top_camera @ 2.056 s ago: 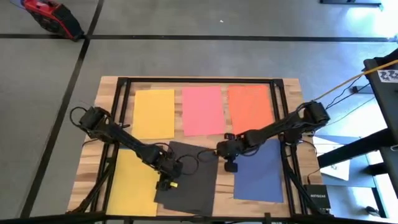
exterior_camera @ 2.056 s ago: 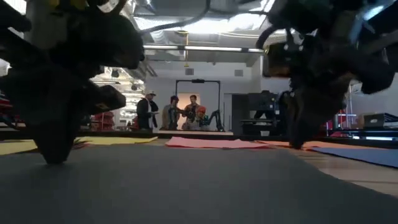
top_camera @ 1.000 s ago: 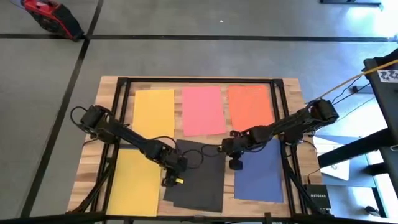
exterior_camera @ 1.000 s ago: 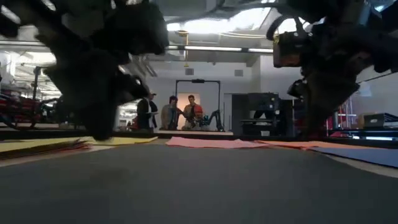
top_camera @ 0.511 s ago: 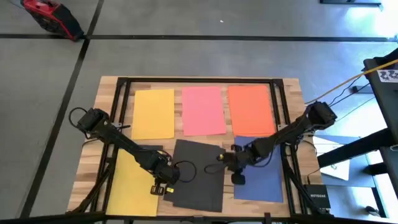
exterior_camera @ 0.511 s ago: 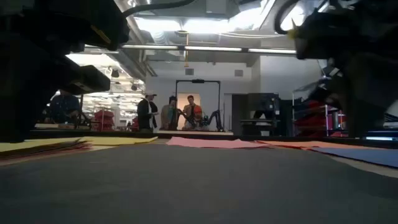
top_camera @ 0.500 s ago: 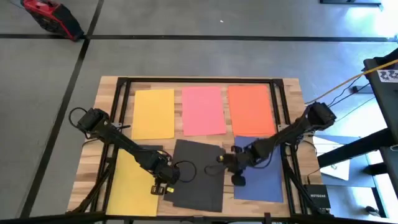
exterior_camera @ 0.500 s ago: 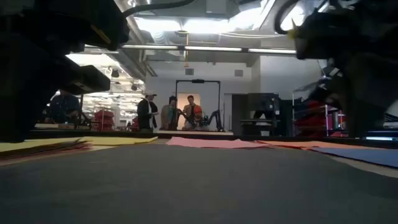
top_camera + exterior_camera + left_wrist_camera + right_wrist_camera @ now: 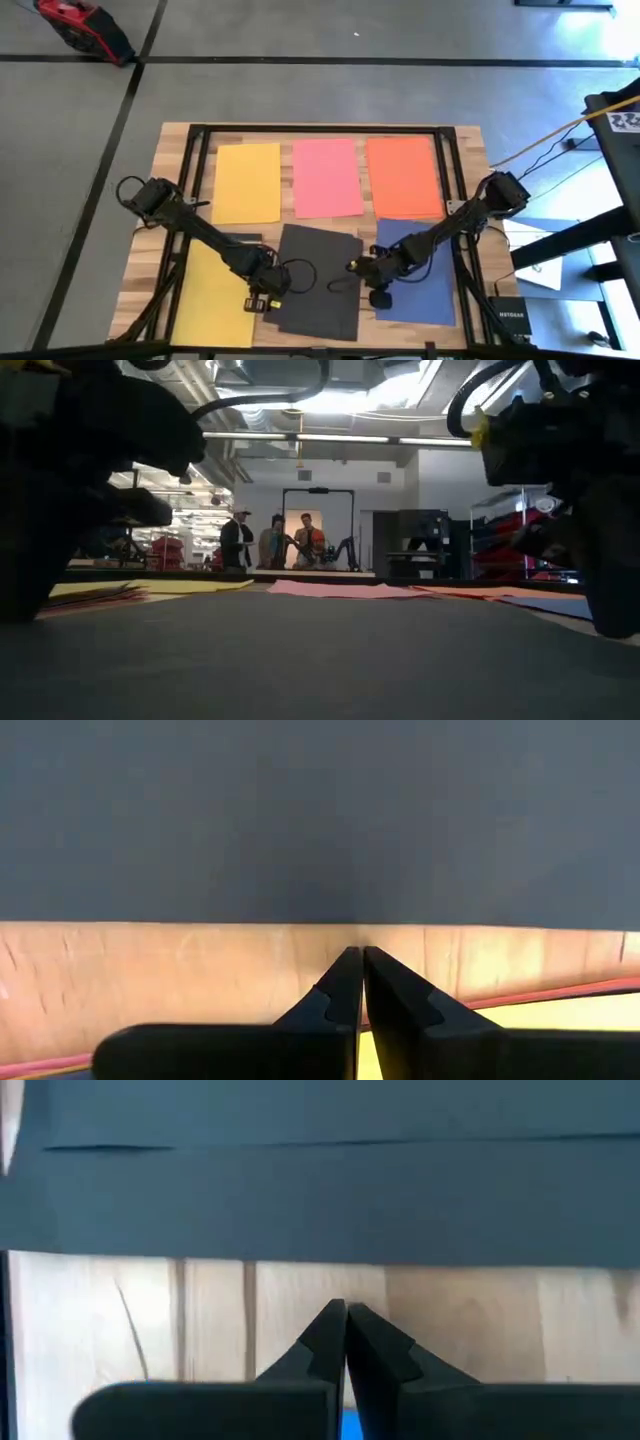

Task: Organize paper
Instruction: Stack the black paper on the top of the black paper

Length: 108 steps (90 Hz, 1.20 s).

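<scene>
Black sheet (image 9: 318,280): matte, flat rectangle, desk (image 9: 465,180) front centre.
Left pincer (image 9: 256,302): fingers pressed together, at its left edge.
Right pincer (image 9: 379,297): fingers pressed together, at its right edge.

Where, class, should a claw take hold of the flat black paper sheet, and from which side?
Grip the flat black paper sheet at a long side edge where bare wooden tabletop shows, probably its right, sliding in low. It lies flat, so only edges offer purchase. The shut right claw sits there.
</scene>
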Tool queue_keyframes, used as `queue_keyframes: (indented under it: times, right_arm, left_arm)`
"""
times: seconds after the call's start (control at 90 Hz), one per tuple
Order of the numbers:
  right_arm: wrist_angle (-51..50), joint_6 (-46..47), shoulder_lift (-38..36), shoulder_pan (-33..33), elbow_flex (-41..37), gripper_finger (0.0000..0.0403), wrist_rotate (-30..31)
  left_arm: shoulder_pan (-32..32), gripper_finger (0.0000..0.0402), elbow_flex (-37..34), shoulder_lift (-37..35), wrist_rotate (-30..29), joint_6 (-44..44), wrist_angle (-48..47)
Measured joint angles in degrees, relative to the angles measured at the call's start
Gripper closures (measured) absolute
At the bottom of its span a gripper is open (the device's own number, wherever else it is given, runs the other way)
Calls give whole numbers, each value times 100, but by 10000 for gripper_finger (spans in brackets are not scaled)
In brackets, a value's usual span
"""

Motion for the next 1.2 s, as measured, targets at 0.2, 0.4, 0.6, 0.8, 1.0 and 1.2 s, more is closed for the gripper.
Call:
queue_keyframes:
  times: [0.2,0.4,0.6,0.8,1.0,1.2]
  right_arm:
    - [51,-9,9,-74,0,403,32]
    - [60,-11,9,-78,-2,403,94]
    - [60,-11,9,-76,-2,403,94]
    - [-22,-16,5,-69,22,403,-38]
    - [-540,-178,-301,-61,263,403,100]
    - [-1186,-481,-546,-263,341,403,599]
  left_arm:
    - [50,402,-4,34,-178,121,300]
    - [182,402,-7,50,-307,290,782]
    - [240,402,-4,58,-351,370,853]
    - [174,402,24,41,-124,282,676]
    - [122,402,336,31,-662,435,-238]
    - [694,402,398,26,-1051,1242,185]
